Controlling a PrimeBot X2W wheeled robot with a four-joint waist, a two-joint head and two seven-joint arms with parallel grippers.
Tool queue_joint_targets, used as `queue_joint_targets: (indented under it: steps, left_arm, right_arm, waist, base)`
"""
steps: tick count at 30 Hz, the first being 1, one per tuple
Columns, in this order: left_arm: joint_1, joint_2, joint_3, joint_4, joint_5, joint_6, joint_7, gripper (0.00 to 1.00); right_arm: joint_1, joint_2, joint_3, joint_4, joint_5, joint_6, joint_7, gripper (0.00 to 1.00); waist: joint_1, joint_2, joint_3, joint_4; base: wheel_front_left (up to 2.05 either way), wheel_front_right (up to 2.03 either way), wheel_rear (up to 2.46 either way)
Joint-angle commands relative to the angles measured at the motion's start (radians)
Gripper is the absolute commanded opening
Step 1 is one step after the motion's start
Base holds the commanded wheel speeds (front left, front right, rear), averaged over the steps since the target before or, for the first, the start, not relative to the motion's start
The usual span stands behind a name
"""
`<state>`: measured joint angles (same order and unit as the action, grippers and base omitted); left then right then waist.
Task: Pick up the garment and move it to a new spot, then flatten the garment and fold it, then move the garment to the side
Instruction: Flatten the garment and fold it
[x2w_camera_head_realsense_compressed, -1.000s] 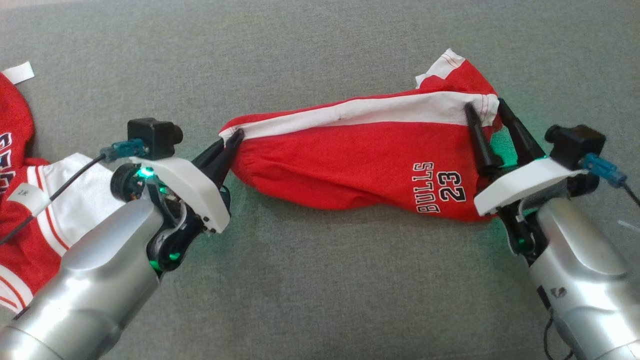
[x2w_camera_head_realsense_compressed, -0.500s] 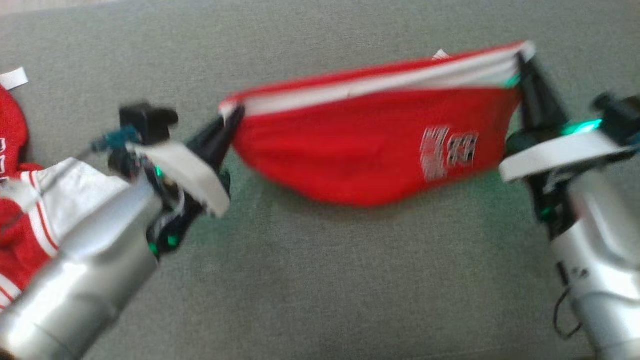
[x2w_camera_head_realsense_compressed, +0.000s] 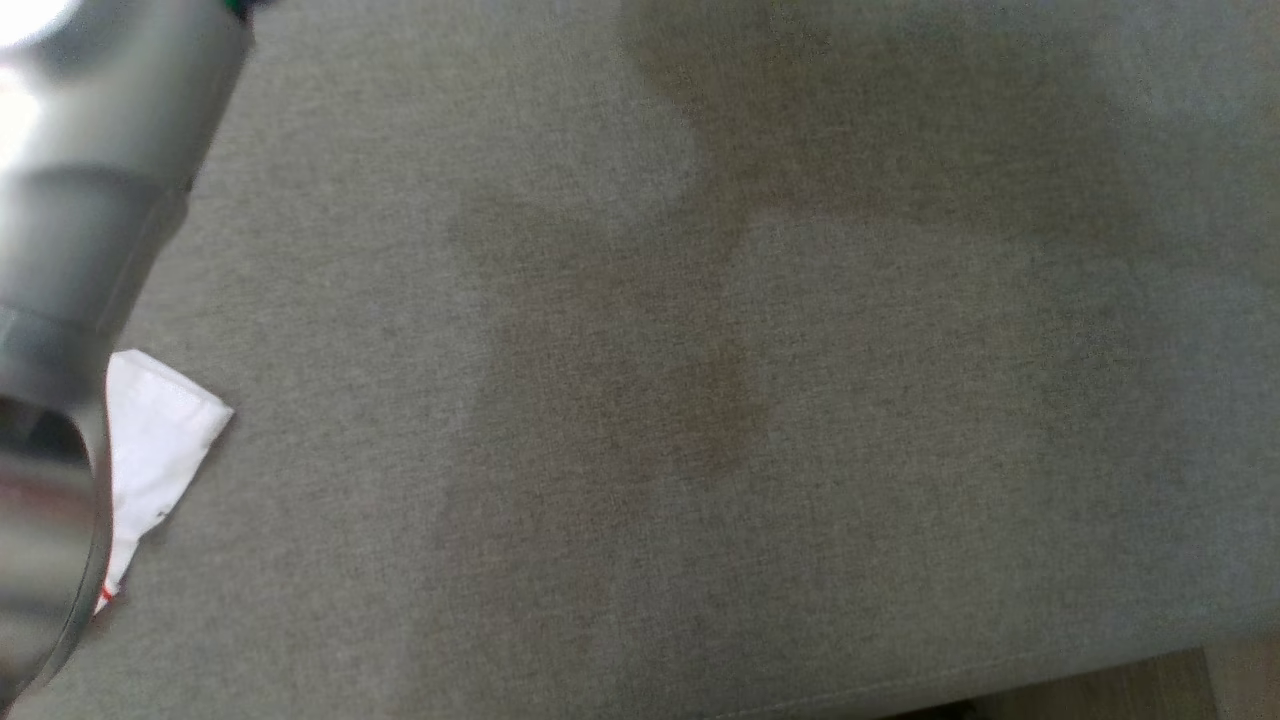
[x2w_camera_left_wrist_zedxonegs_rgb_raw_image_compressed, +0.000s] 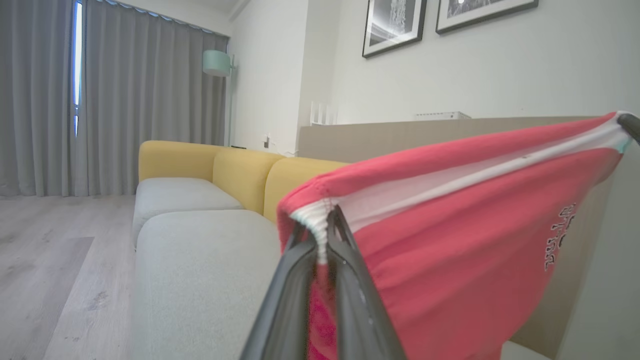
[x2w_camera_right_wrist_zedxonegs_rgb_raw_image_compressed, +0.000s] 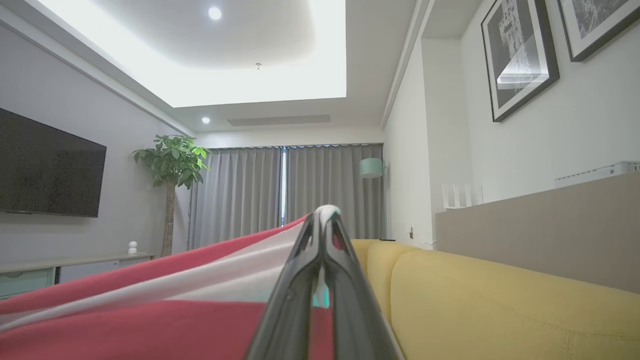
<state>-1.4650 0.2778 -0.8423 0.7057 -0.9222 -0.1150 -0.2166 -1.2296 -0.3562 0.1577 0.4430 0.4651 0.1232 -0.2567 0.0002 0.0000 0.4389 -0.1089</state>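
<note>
**Red garment held up by both grippers**

The garment (x2w_camera_left_wrist_zedxonegs_rgb_raw_image_compressed: 450, 240) is red, with a white band along its top edge and small black letters on one side. It is up in the air, pulled out long between the two grippers. Its top edge is tight and straight, and the red cloth sags down below it.

The left gripper (x2w_camera_left_wrist_zedxonegs_rgb_raw_image_compressed: 320, 226) is clenched on one end of the garment. Its two dark fingers pinch the white ribbed edge. In the left wrist view, a dark fingertip (x2w_camera_left_wrist_zedxonegs_rgb_raw_image_compressed: 631, 124) touches the far top corner of the cloth.

The right gripper (x2w_camera_right_wrist_zedxonegs_rgb_raw_image_compressed: 324, 220) is clenched on the other end. A bit of white cloth pokes out at the very tip of its fingers, and the red and white cloth (x2w_camera_right_wrist_zedxonegs_rgb_raw_image_compressed: 150, 320) runs away to the left in that view.

Just beside the garment is a sofa (x2w_camera_left_wrist_zedxonegs_rgb_raw_image_compressed: 200, 270) with grey seats and a yellow back. Behind it are grey curtains (x2w_camera_left_wrist_zedxonegs_rgb_raw_image_compressed: 125, 100), a pale green lamp (x2w_camera_left_wrist_zedxonegs_rgb_raw_image_compressed: 217, 62) and framed pictures (x2w_camera_left_wrist_zedxonegs_rgb_raw_image_compressed: 395, 25) on the white wall. The right wrist view shows a dark TV (x2w_camera_right_wrist_zedxonegs_rgb_raw_image_compressed: 50, 165) and a leafy green plant (x2w_camera_right_wrist_zedxonegs_rgb_raw_image_compressed: 172, 160).

The head view looks down on grey fabric (x2w_camera_head_realsense_compressed: 700, 400). A shiny silver arm (x2w_camera_head_realsense_compressed: 90, 200) is at the left edge, and a white corner of cloth (x2w_camera_head_realsense_compressed: 160, 440) lies beside it on the grey fabric.
</note>
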Motion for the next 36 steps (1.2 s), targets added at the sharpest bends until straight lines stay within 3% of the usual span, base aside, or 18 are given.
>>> queue_joint_targets:
  steps: [1, 4, 8, 15, 19, 25, 32, 36]
  left_arm:
    - [-0.064, 0.019, 0.048, 0.012, 0.004, -0.004, -0.021, 0.00]
    - [-0.059, -0.003, 0.049, 0.031, 0.002, -0.011, -0.036, 0.00]
    - [0.051, -0.012, 0.027, 0.012, -0.007, -0.015, -0.044, 0.00]
    - [0.409, 0.021, -0.084, -0.139, 0.003, -0.015, -0.045, 0.00]
    - [0.617, 0.026, -0.068, -0.202, 0.066, -0.016, -0.045, 0.00]
    - [0.840, 0.023, -0.050, -0.237, 0.150, -0.012, -0.045, 0.00]
    - [1.088, 0.040, -0.006, -0.315, 0.196, 0.054, -0.045, 0.00]
    - [1.195, 0.078, 0.016, -0.407, 0.202, 0.108, -0.045, 0.00]
  right_arm:
    - [-0.025, -0.022, -0.002, -0.038, 0.006, 0.008, -0.005, 0.00]
    - [-0.030, -0.053, 0.000, -0.074, 0.014, 0.008, -0.005, 0.00]
    - [0.089, -0.086, 0.010, -0.111, 0.031, 0.008, -0.005, 0.00]
    - [0.499, -0.061, -0.034, -0.156, 0.081, 0.008, -0.005, 0.00]
    - [0.721, -0.037, -0.089, -0.202, 0.103, 0.008, -0.005, 0.00]
    - [0.960, -0.041, -0.094, -0.272, 0.135, 0.008, -0.002, 0.00]
    - [1.249, -0.070, -0.120, -0.449, 0.156, 0.008, 0.068, 0.00]
    - [1.380, -0.068, -0.184, -0.576, 0.167, 0.008, 0.119, 0.00]
  waist:
    - [-0.0002, 0.0000, 0.029, -0.009]
    - [-0.0002, 0.0000, 0.042, -0.002]
    - [-0.0002, 0.0000, 0.045, 0.005]
    - [-0.0002, 0.0000, 0.010, 0.007]
    - [-0.0002, 0.0000, -0.035, 0.006]
    - [-0.0002, 0.0000, -0.105, -0.011]
    - [-0.0002, 0.0000, -0.190, -0.029]
    - [-0.0002, 0.0000, -0.209, -0.028]
  base:
    - [0.00, 0.00, 0.00]
    - [0.00, 0.00, 0.00]
    - [0.00, 0.00, 0.00]
    - [0.00, 0.00, 0.00]
    - [0.00, 0.00, 0.00]
    - [0.00, 0.00, 0.00]
    - [0.00, 0.00, 0.00]
    - [0.00, 0.00, 0.00]
